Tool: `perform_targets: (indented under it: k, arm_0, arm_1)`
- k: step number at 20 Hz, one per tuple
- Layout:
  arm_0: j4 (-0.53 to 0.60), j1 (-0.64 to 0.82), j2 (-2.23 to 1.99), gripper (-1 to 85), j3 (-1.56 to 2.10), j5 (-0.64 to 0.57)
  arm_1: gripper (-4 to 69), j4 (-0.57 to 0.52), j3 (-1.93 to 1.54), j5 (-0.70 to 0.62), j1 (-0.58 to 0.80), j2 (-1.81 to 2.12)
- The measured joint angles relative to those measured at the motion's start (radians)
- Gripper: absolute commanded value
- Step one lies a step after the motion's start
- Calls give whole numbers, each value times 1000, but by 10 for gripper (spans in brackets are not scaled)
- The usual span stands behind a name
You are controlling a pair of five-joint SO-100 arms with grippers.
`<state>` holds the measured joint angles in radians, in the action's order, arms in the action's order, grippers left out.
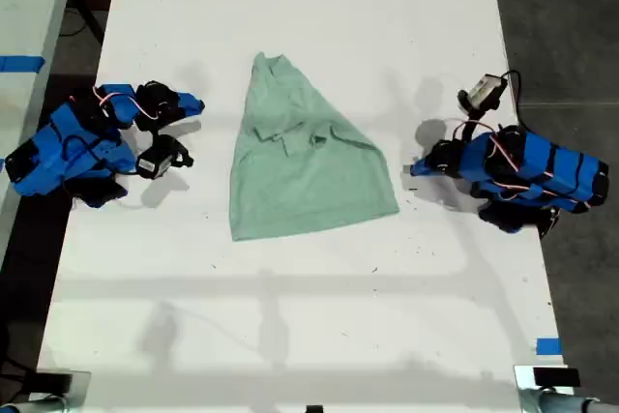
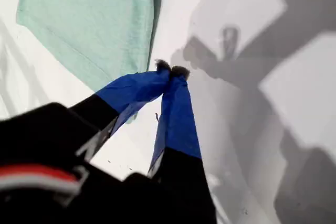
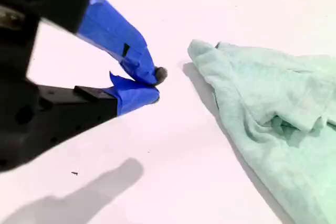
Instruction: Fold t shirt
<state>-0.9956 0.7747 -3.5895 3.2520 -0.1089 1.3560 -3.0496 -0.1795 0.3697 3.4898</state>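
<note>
The t shirt (image 1: 300, 166) lay crumpled into a rough triangle near the middle of the white table (image 1: 338, 316). Its long axis ran from the exterior view's top to its bottom. The narrow end pointed toward the top and the broad, straight edge faced the bottom (slanting slightly upward to that view's right).

My first gripper (image 1: 416, 169) rested on the table at the exterior view's right, just off the cloth's lower corner. Its blue jaws were pressed tip to tip with nothing between them (image 2: 172, 72).

My second gripper (image 1: 196, 103) sat at the exterior view's left, near the shirt's narrow end. Its jaws were likewise closed and empty (image 3: 155, 85), clear of the fabric (image 3: 273, 108).
</note>
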Motion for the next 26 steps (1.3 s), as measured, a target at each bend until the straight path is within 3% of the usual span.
perform_targets:
  k: [3,6,9,26]
  arm_0:
    - [6,89,0,-3,0,-166]
    - [40,9,0,-3,-2,-230]
    - [61,-43,0,-3,0,-229]
    - [61,-15,0,-3,0,-222]
  arm_1:
    - [-8,0,0,-77,18,0]
    - [-7,25,0,-155,55,0]
    - [-3,25,0,-167,57,0]
    - [18,25,0,-146,15,0]
